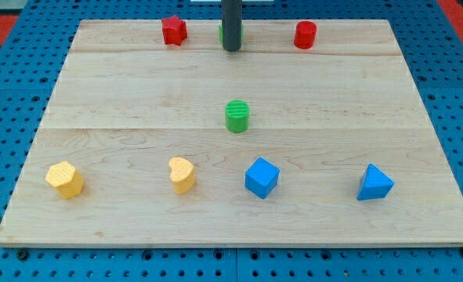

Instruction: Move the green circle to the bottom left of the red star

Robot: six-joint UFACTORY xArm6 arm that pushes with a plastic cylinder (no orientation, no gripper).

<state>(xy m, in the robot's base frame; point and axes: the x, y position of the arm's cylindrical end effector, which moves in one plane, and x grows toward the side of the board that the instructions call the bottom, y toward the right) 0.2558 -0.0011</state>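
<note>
The green circle point(236, 116) stands near the middle of the wooden board point(372, 102). The red star point(174, 30) sits at the view's top, left of centre. My tip point(231, 48) is at the top centre, well above the green circle and to the right of the red star. It stands in front of another green block point(222, 32), which is mostly hidden behind the rod.
A red cylinder point(305, 34) is at the top right. Along the bottom stand a yellow block point(65, 179), a yellow heart point(182, 174), a blue cube point(262, 177) and a blue triangle point(374, 183).
</note>
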